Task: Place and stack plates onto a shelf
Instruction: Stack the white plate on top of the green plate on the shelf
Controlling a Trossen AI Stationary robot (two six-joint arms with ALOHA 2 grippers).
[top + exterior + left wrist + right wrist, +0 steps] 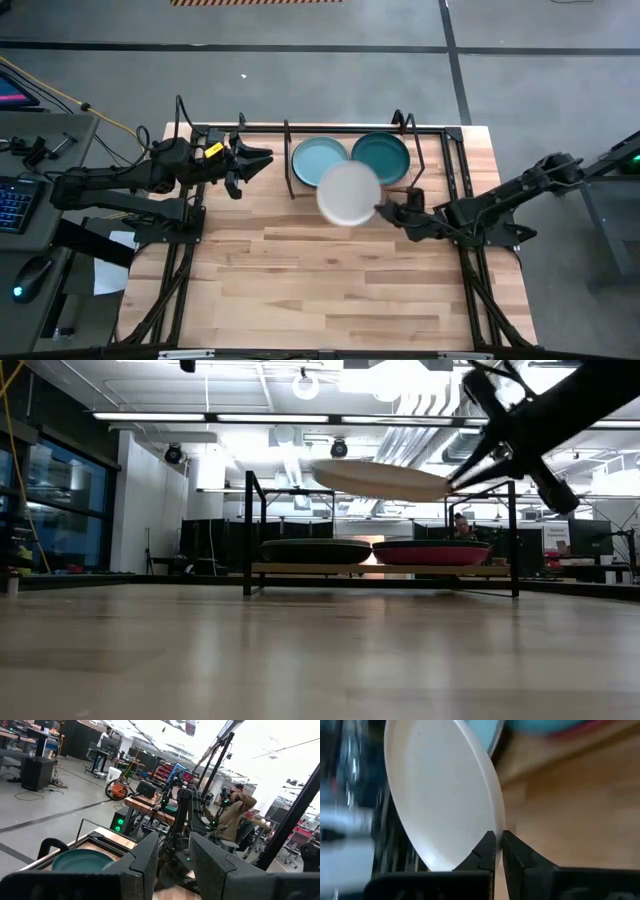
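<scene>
A: While the right tool [382, 210] pinches the white plate [348, 192] by its rim, the plate hangs above the shelf [290, 160] front, partly over two stacks.

B: Left tool [262, 159]?

A: Beside the shelf's left end, fingers slightly apart, empty. Lower plates in each stack are hard to distinguish.

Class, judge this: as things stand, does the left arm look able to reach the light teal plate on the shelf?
Probably yes: the left gripper waits beside the black wire shelf, nearest the light teal round plate. The right gripper's white plate overhangs only its near edge.
</scene>
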